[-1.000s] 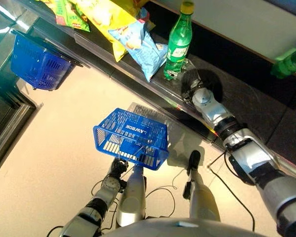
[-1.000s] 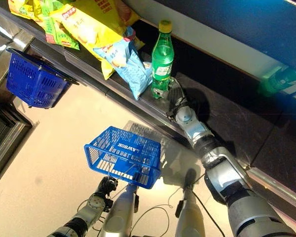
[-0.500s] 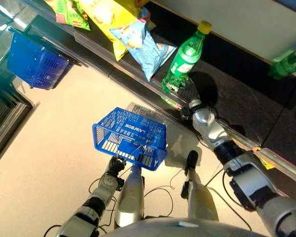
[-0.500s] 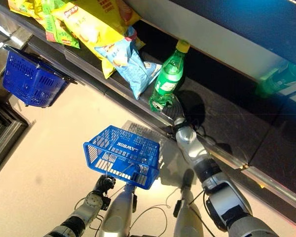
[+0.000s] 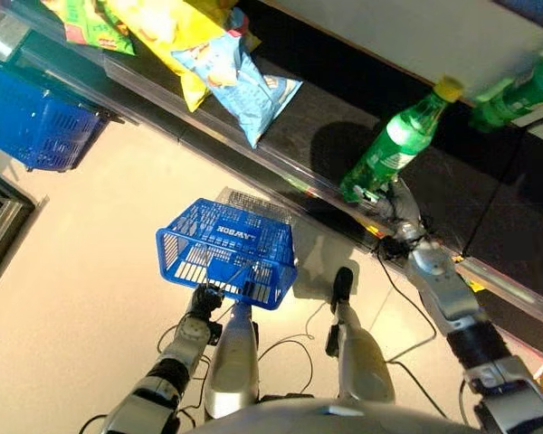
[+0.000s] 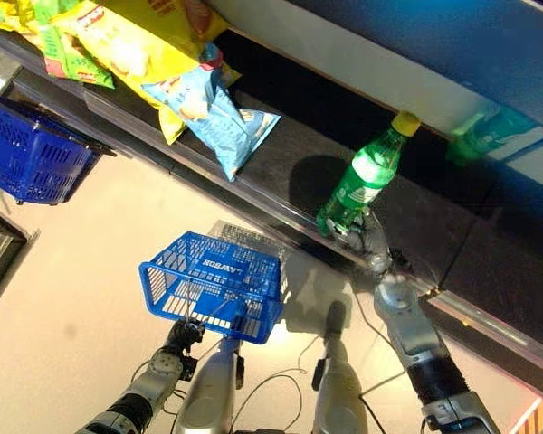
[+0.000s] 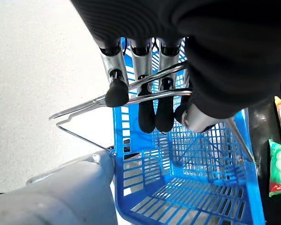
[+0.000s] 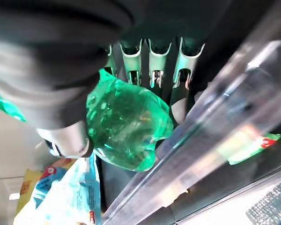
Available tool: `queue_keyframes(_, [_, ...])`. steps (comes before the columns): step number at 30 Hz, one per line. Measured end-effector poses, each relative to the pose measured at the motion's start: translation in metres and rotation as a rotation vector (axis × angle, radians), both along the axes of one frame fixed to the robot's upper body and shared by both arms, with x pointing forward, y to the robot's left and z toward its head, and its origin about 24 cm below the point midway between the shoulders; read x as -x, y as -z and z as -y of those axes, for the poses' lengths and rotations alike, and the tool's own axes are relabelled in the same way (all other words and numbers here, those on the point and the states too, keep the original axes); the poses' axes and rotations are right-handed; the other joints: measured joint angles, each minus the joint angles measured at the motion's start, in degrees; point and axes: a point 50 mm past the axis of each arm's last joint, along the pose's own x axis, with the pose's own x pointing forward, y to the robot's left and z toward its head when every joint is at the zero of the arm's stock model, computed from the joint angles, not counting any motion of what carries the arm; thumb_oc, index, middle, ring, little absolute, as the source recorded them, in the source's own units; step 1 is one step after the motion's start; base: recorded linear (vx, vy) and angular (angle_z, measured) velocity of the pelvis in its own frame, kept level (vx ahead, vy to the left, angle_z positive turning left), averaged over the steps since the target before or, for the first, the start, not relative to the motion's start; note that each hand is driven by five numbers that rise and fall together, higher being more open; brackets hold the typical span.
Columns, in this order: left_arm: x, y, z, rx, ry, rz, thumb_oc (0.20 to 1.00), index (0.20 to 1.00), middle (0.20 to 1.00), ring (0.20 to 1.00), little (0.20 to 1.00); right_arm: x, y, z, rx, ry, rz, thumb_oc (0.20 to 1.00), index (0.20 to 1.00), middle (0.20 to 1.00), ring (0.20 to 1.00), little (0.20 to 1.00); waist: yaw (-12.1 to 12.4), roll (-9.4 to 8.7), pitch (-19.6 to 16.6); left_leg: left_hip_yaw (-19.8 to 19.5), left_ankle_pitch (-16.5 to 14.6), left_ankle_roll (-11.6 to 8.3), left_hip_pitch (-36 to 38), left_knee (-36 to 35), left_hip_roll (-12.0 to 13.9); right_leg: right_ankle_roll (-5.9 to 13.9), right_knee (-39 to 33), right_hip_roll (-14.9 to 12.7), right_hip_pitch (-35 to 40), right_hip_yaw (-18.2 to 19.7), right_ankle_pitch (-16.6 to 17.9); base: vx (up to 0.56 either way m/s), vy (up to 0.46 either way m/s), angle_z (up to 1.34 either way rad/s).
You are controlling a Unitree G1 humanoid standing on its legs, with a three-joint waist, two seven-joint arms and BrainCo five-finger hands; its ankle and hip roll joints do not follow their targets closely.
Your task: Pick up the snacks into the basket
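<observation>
A robot looks down at a shelf [image 5: 317, 136] and the pale floor [image 5: 81, 271] below it. Its right hand [image 6: 369, 242] has its fingers [image 8: 154, 70] and thumb curled round the base of a green bottle [image 5: 394, 145] with a yellow cap, holding it tilted just above the shelf's front edge. Its left hand [image 5: 202, 303], low in front of the body, has its fingers [image 7: 147, 105] hooked round the wire handles of a blue basket [image 5: 226, 253], which hangs above the floor; nothing can be seen inside it through the slatted walls. On the shelf, well to the left of the bottle, lie a pale blue snack bag [image 5: 235, 81], a yellow bag [image 5: 163, 27] overlapping it and a green bag [image 5: 81, 23] beyond. A second blue basket [image 5: 36, 127] sits at the far left below the shelf. Another green bottle [image 5: 516, 90] lies at the far right.
</observation>
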Motion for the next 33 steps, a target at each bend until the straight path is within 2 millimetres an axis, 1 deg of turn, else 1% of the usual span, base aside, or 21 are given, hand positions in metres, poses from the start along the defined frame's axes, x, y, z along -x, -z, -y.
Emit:
queue_keyframes(2, [0.001, 0.001, 0.0, 0.0, -0.002, -0.009, 0.2, 0.2, 0.2, 0.2, 0.2, 0.01, 0.005, 0.004, 0.009, -0.012, -0.021, 0.2, 0.2, 0.2, 0.2, 0.2, 0.0, -0.07, 0.0, 0.2, 0.0, 0.01, 0.8, -0.3, 0.0, 0.08, 0.0, 0.0, 0.5, 0.0, -0.1, 0.02, -0.045, -0.04])
queue_keyframes(3, [0.002, 0.002, 0.0, 0.0, -0.002, -0.014, 0.2, 0.2, 0.2, 0.2, 0.2, 0.019, 0.013, 0.009, 0.017, -0.013, -0.059, 0.2, 0.2, 0.2, 0.2, 0.2, -0.3, -0.14, 0.0, 0.2, 0.0, 0.01, 1.2, -0.3, 0.0, 0.1, 0.0, 0.0, 0.8, 0.1, -0.1, 0.04, -0.063, -0.03])
queue_keyframes(4, [0.002, 0.003, 0.0, 0.001, -0.004, -0.018, 0.2, 0.2, 0.2, 0.2, 0.2, 0.024, 0.017, 0.012, 0.023, -0.014, -0.078, 0.2, 0.2, 0.2, 0.2, 0.2, -0.8, -0.15, 0.0, 0.2, 0.0, 0.01, 1.5, -0.5, 0.0, 0.13, 0.0, 0.0, 1.0, 0.1, -0.1, 0.04, -0.052, 0.04])
queue_keyframes(5, [0.005, 0.005, -0.001, 0.003, -0.018, -0.031, 0.2, 0.2, 0.2, 0.2, 0.2, 0.036, 0.024, 0.018, 0.044, -0.025, -0.118, 0.2, 0.2, 0.2, 0.2, 0.2, -1.4, -0.22, 0.0, 0.2, 0.0, 0.02, 2.1, -0.8, 0.0, 0.21, 0.0, 0.0, 1.7, 0.0, -0.2, 0.04, -0.035, 0.03])
queue_keyframes(6, [0.007, 0.006, -0.004, 0.001, -0.03, -0.041, 0.2, 0.2, 0.2, 0.2, 0.2, 0.039, 0.028, 0.019, 0.059, -0.031, -0.138, 0.2, 0.2, 0.2, 0.2, 0.2, -1.4, -0.45, -0.1, 0.3, 0.0, 0.02, 2.6, -1.0, 0.0, 0.26, 0.0, 0.0, 1.9, 0.1, -0.2, 0.0, 0.0, 0.0])
queue_keyframes(8, [0.01, 0.009, -0.007, -0.013, -0.036, -0.065, 0.2, 0.2, 0.2, 0.2, 0.2, 0.055, 0.042, 0.026, 0.095, -0.034, -0.212, 0.2, 0.2, 0.2, 0.2, 0.2, -1.7, -0.69, -0.2, 0.9, 0.0, 0.03, 3.9, -1.4, 0.0, 0.54, 0.0, 0.0, 2.6, 0.7, -0.4, 0.03, -0.033, -0.13])
queue_keyframes(9, [0.011, 0.009, -0.008, -0.015, -0.038, -0.072, 0.2, 0.2, 0.2, 0.2, 0.2, 0.062, 0.047, 0.029, 0.102, -0.03, -0.239, 0.2, 0.2, 0.2, 0.2, 0.2, -2.3, -0.82, -0.3, 1.2, 0.0, 0.05, 4.1, -1.6, 0.0, 0.54, 0.0, 0.0, 2.6, 1.1, -0.4, 0.04, -0.048, -0.15])
queue_keyframes(11, [0.015, 0.012, -0.011, -0.013, -0.064, -0.09, 0.2, 0.2, 0.2, 0.2, 0.2, 0.068, 0.056, 0.031, 0.115, -0.031, -0.284, 0.2, 0.2, 0.2, 0.2, 0.2, -3.2, -1.27, -0.5, 1.7, 0.0, 0.08, 4.8, -1.8, 0.1, 0.39, 0.0, 0.0, 2.9, 1.5, -0.3, 0.03, -0.035, -0.15])
queue_keyframes(12, [0.015, 0.012, -0.013, -0.013, -0.075, -0.096, 0.2, 0.2, 0.2, 0.2, 0.2, 0.075, 0.061, 0.034, 0.152, -0.026, -0.311, 0.2, 0.2, 0.2, 0.2, 0.2, -3.7, -1.52, -0.7, 2.0, 0.0, 0.08, 5.3, -2.0, 0.1, 0.41, 0.0, 0.1, 3.0, 2.0, -0.3, 0.02, -0.022, -0.14])
queue_keyframes(14, [0.017, 0.013, -0.014, -0.015, -0.086, -0.106, 0.2, 0.2, 0.2, 0.2, 0.2, 0.079, 0.066, 0.035, 0.2, -0.029, -0.334, 0.2, 0.2, 0.2, 0.2, 0.2, -4.8, -2.07, -1.4, 2.3, 0.0, 0.08, 5.8, -2.1, 0.1, 0.4, 0.0, 0.1, 3.2, 2.4, -0.3, 0.01, -0.016, -0.14])
queue_keyframes(18, [0.019, 0.015, -0.015, -0.018, -0.089, -0.116, 0.2, 0.2, 0.2, 0.2, 0.2, 0.092, 0.085, 0.041, 0.276, -0.026, -0.424, 0.2, 0.2, 0.2, 0.2, 0.2, -6.0, -3.41, -3.5, 3.5, 0.0, 0.1, 6.7, -2.7, 0.2, 0.42, 0.0, 0.2, 3.1, 3.4, -0.2, 0.02, -0.024, -0.12])
queue_keyframes(19, [0.022, 0.017, -0.016, -0.021, -0.094, -0.131, 0.2, 0.2, 0.2, 0.2, 0.2, 0.097, 0.096, 0.044, 0.304, -0.02, -0.476, 0.2, 0.2, 0.2, 0.2, 0.2, -5.9, -3.61, -4.8, 3.6, 0.0, 0.1, 6.7, -2.9, 0.2, 0.44, 0.0, 0.2, 3.0, 3.5, -0.2, 0.01, -0.021, -0.09])
queue_keyframes(21, [0.024, 0.018, -0.017, -0.024, -0.106, -0.14, 0.2, 0.2, 0.2, 0.2, 0.2, 0.105, 0.111, 0.05, 0.365, -0.006, -0.544, 0.2, 0.2, 0.2, 0.2, 0.2, -6.1, -3.75, -6.1, 4.0, 0.0, 0.11, 7.0, -3.1, 0.2, 0.45, 0.0, 0.2, 2.8, 3.9, -0.2, 0.0, -0.017, -0.1])
queue_keyframes(22, [0.025, 0.018, -0.018, -0.02, -0.126, -0.136, 0.2, 0.2, 0.2, 0.2, 0.2, 0.112, 0.122, 0.056, 0.419, 0.004, -0.611, 0.2, 0.2, 0.2, 0.2, 0.2, -5.9, -3.69, -6.7, 4.4, 0.0, 0.13, 7.4, -3.3, 0.2, 0.49, 0.0, 0.2, 2.9, 4.2, -0.2, -0.01, -0.019, -0.2])
queue_keyframes(23, [0.025, 0.017, -0.021, -0.009, -0.166, -0.126, 0.2, 0.2, 0.2, 0.2, 0.2, 0.116, 0.13, 0.061, 0.478, 0.015, -0.652, 0.2, 0.2, 0.2, 0.2, 0.2, -6.0, -3.76, -6.8, 4.9, 0.0, 0.17, 7.7, -3.3, 0.2, 0.56, 0.0, 0.3, 2.9, 4.6, -0.2, -0.01, -0.008, -0.16])
queue_keyframes(24, [0.024, 0.016, -0.022, -0.009, -0.175, -0.119, 0.2, 0.2, 0.2, 0.2, 0.2, 0.118, 0.133, 0.063, 0.501, 0.022, -0.675, 0.2, 0.2, 0.2, 0.2, 0.2, -6.0, -3.64, -6.9, 4.9, 0.0, 0.17, 7.7, -3.4, 0.1, 0.56, 0.0, 0.2, 2.9, 4.6, -0.2, -0.01, -0.007, -0.12])
queue_keyframes(26, [0.022, 0.014, -0.023, 0.004, -0.207, -0.096, 0.2, 0.2, 0.2, 0.2, 0.2, 0.125, 0.139, 0.068, 0.553, 0.03, -0.714, 0.2, 0.2, 0.2, 0.2, 0.2, -6.1, -3.49, -7.0, 5.0, 0.0, 0.18, 7.6, -3.4, 0.2, 0.73, 0.0, 0.3, 2.5, 4.9, -0.1, -0.01, -0.008, -0.07])
queue_keyframes(29, [0.011, 0.006, -0.02, 0.033, -0.227, -0.033, 0.2, 0.2, 0.2, 0.2, 0.2, 0.132, 0.147, 0.071, 0.625, 0.029, -0.754, 0.2, 0.2, 0.2, 0.2, 0.2, -6.2, -3.4, -7.1, 5.1, 0.1, 0.26, 6.9, -3.3, 0.1, 0.89, 0.0, 0.3, 1.8, 5.2, 0.1, -0.03, -0.009, -0.03])
queue_keyframes(33, [-0.002, -0.005, -0.009, 0.083, -0.216, 0.051, 0.2, 0.2, 0.2, 0.2, 0.2, 0.124, 0.157, 0.068, 0.727, 0.004, -0.776, 0.2, 0.2, 0.2, 0.2, 0.2, -6.0, -3.34, -7.2, 5.1, 0.2, 0.39, 5.7, -3.2, 0.1, 0.76, 0.0, 0.3, 0.6, 5.5, 0.6, -0.01, -0.002, 0.0])
